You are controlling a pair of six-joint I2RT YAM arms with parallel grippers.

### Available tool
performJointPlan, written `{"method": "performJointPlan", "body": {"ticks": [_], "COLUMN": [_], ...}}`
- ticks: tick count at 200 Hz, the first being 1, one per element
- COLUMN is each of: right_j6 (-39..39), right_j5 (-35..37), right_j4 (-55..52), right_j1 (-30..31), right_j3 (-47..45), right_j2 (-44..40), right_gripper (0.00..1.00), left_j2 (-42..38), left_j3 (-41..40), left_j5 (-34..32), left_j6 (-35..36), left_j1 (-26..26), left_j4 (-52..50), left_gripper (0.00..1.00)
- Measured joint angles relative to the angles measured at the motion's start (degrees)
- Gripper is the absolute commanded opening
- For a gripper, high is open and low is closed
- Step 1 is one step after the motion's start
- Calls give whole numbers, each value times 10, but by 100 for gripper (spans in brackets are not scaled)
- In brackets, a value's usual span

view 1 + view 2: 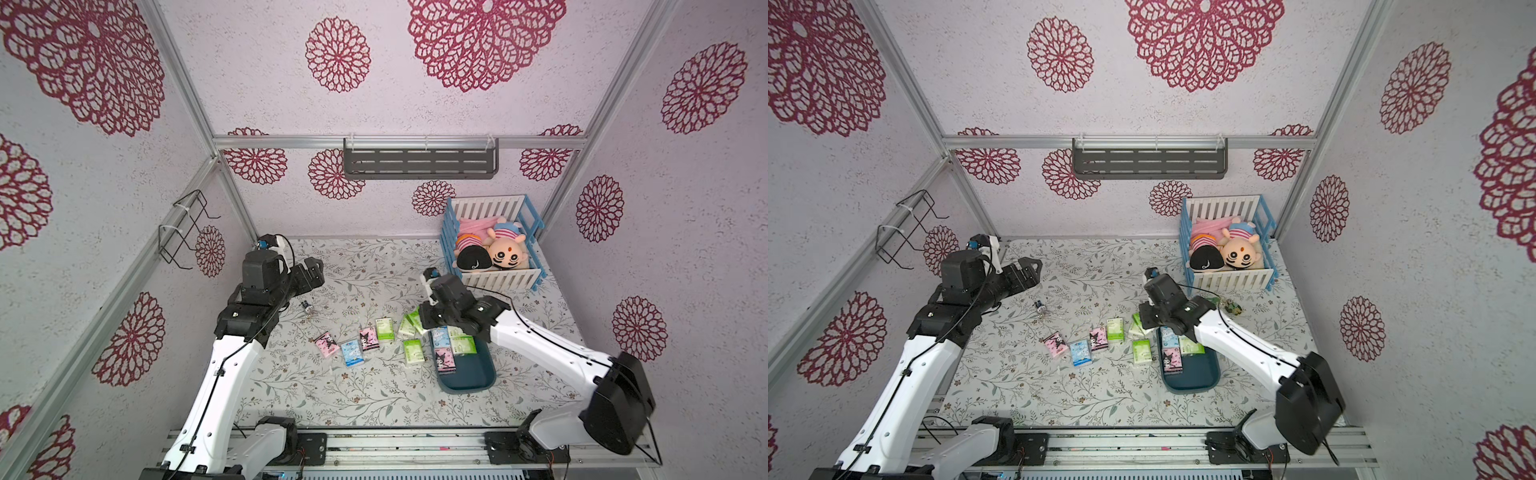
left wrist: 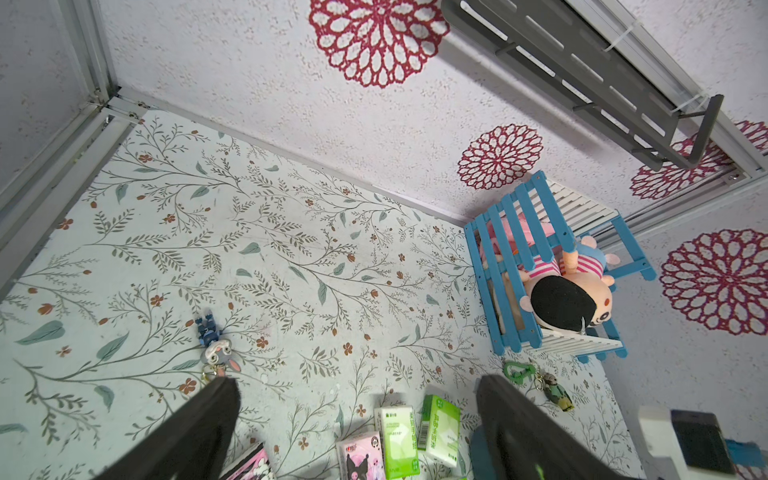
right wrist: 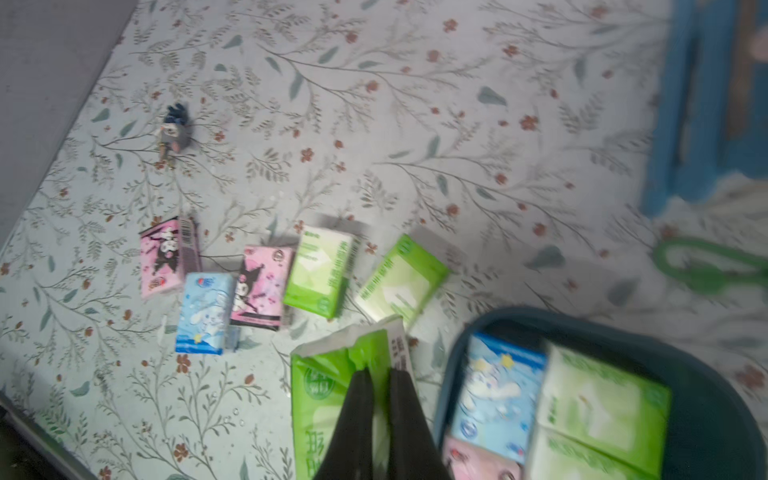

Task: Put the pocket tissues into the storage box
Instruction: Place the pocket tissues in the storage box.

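One green pack (image 3: pixel 320 399), lower centre of the right wrist view beside the storage box (image 3: pixel 715 424), sits crumpled in the pinched-shut right gripper (image 3: pixel 379 372): likely light, soft, best held across its middle.

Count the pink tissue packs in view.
3. Two on the table: the leftmost pink pack and a second pink pack, a light blue pack between them. The third pink pack lies in the storage box. The right arm covers part of the box; more may be hidden.
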Motion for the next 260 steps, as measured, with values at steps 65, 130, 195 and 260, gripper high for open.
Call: {"method": "performJointPlan", "body": {"ticks": [65,130,195,260], "right_j6": [143,304,310,237], "right_j5": [30,27,31,45], "right_j4": [-102,-52,89,154], "right_j1": [-43,-47,-50,-73], "right_j3": [-151,-250,-233,-167], "right_j2": [-182,-198,-91,0], "right_gripper": [0,0,0,0], "left_j2": [13,15,14,14], "left_j3": [-17,-17,-18,-18], "left_j5": [2,2,-5,-16], "left_j6": [-5,-5,0,12], "left_j1": [-6,-7,-8,-9], "left_j4": [29,37,37,29], "left_gripper": [97,97,97,97]}}
